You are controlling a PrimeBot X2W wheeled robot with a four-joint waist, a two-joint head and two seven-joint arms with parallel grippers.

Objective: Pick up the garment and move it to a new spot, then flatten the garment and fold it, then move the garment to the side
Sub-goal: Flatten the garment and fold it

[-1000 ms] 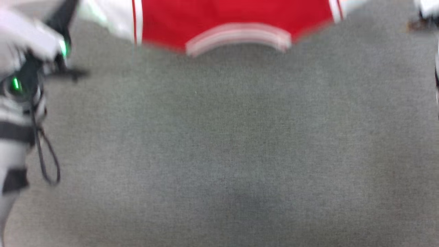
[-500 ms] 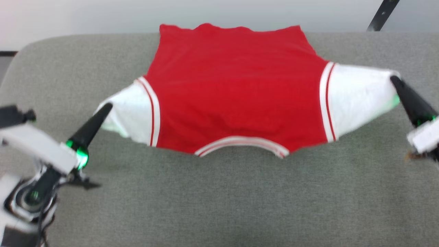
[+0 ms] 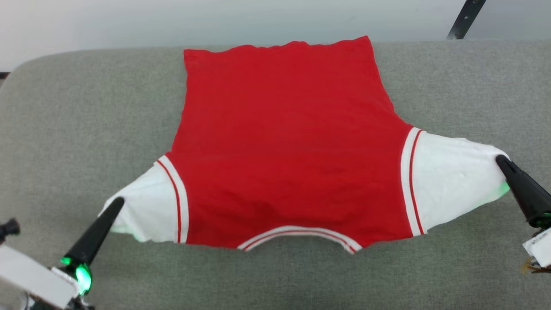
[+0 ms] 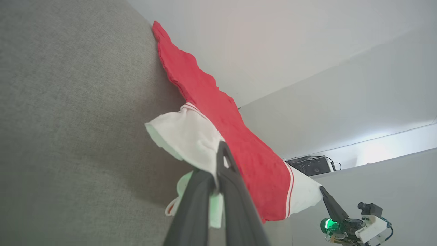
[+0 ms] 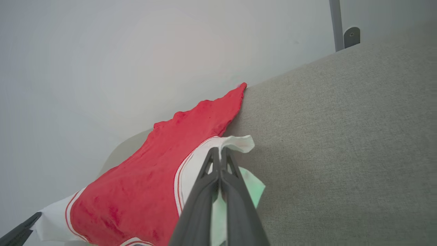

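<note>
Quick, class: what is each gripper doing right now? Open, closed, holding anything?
Left gripper: closed, pinching the garment at one white end.
Right gripper: closed, pinching the garment at the opposite white end.

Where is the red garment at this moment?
In the head view, the garment is stretched across the middle of the grey cushion, hem at its far edge; the left pincer grips the left white sleeve, the right pincer the right one.
</note>
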